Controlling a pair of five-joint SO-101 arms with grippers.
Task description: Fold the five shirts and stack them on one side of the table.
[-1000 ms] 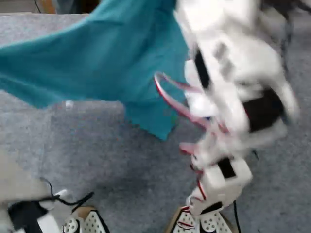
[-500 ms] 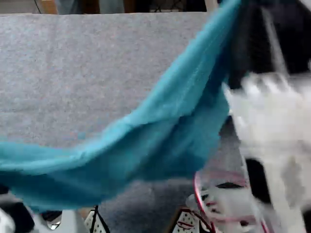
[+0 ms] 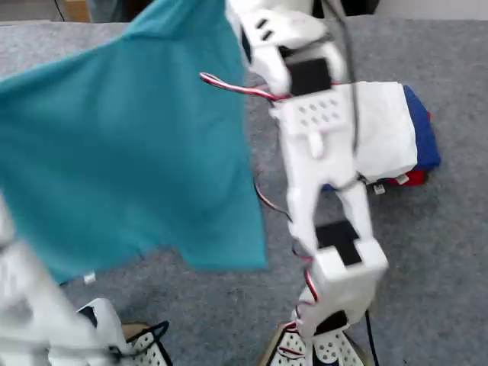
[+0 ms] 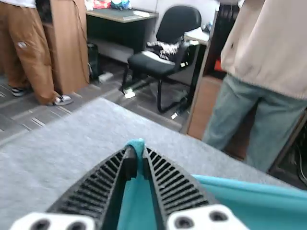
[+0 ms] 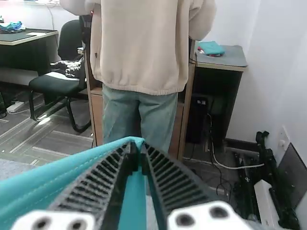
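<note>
**Shirt Raised Between Both Grippers: Lay-Down Pending**

Step in hand, as judged: one shirt was lifted and spread out, and its folding had not begun.

The left gripper (image 4: 136,160) had its ribbed jaws pressed together on a small tuck of the teal shirt (image 3: 130,145), with only cloth between them. The right gripper (image 5: 136,155) was likewise clamped tight on a stitched edge of the same garment. The shirt hung clear of the table (image 3: 427,252), stretched as a broad sheet above the left half and the middle. One held point was up over the far edge and the other was about as high, out past the left edge.

A stack of folded shirts (image 3: 381,130) lay close to the right edge, toward the far side, with white on top and blue and red showing beneath. The number of garments in it could not be counted.

Next move, as judged:
1. Lower both grippers together and hold the gripped edge taut.
2. Let the free hem meet the bare surface between the stack and the left edge first.
3. Lay the cloth flat and keep it apart from the stack.

Condition of the shirt: plain teal, thin and limp. It hung smooth with few creases, and a small pale tag showed near its lower edge. Such cloth would probably sag and bunch if either grip slackened.
</note>
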